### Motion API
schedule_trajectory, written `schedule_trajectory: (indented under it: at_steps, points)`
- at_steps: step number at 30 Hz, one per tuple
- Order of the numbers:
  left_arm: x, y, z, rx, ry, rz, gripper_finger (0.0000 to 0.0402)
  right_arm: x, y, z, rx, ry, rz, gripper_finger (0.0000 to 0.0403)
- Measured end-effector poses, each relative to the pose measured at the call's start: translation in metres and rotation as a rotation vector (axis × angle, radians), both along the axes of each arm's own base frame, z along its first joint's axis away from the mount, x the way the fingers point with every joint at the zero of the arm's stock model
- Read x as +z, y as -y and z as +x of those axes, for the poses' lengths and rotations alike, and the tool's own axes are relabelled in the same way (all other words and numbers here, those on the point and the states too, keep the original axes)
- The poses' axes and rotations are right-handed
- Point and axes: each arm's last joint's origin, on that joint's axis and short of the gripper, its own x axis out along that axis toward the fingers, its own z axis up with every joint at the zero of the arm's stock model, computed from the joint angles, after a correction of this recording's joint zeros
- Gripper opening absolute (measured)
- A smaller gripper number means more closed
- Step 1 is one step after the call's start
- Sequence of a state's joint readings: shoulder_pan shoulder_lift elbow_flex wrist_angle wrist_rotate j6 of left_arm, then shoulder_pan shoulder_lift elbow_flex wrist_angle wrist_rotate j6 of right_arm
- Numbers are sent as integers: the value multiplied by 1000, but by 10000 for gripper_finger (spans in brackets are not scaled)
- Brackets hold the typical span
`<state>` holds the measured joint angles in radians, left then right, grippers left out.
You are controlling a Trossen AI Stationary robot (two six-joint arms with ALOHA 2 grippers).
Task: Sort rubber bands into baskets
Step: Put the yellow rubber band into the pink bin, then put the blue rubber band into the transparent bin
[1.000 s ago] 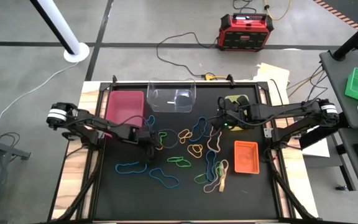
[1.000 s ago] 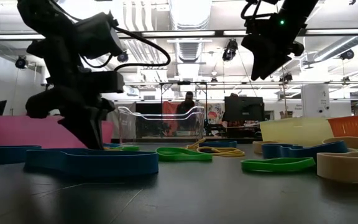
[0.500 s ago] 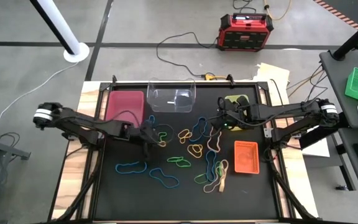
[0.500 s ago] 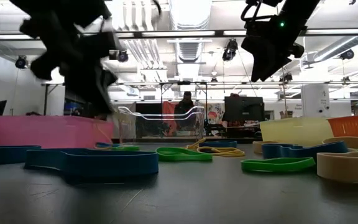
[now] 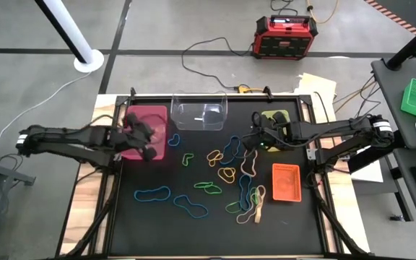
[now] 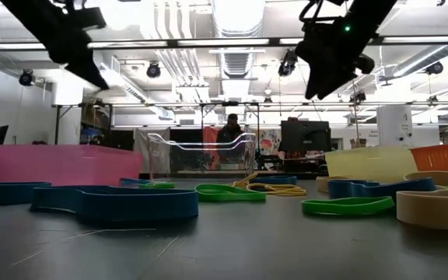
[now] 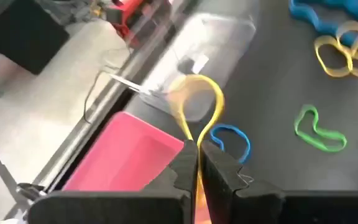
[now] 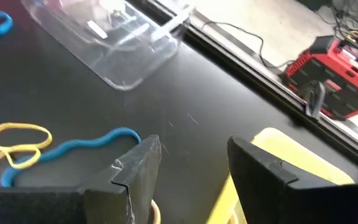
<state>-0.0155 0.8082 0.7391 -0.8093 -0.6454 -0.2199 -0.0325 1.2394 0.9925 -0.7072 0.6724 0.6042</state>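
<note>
At the table's left, the left gripper [image 5: 150, 148] is held above the near edge of the magenta-pink basket [image 5: 147, 119]; its fingers [image 7: 182, 168] are clenched on a yellow rubber band [image 7: 197, 112], which is seen standing up from between them in the left wrist view. Just beside that basket, toward the middle, the clear basket [image 5: 199, 113] is set at the table's far edge; a blue band [image 7: 230, 138] is seen lying near the pink basket's corner. The remaining rubber bands [image 5: 215, 180] in blue, green, yellow and tan are spread loose over the black mat [image 5: 143, 231] in the middle. Further right, the right gripper [image 5: 251, 141] is held released above the mat, its fingers [image 8: 135, 168] apart with nothing between them, just beside the yellow-green basket [image 5: 274, 118]; the orange basket [image 5: 286, 181] is placed nearer, to the right of the bands.
</note>
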Motion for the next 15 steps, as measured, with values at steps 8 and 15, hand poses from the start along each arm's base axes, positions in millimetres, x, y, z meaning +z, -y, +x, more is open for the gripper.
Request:
schedule_trajectory:
  at_steps: [8, 15]
  points:
    - [2, -13, -5, 104, 22, 2, 78, -7, -2, 13, 64, 21, 28, 183]
    - [0, -9, 1, 12, 23, -73, 129, -12, -15, 51, 349, 146, 12, 183]
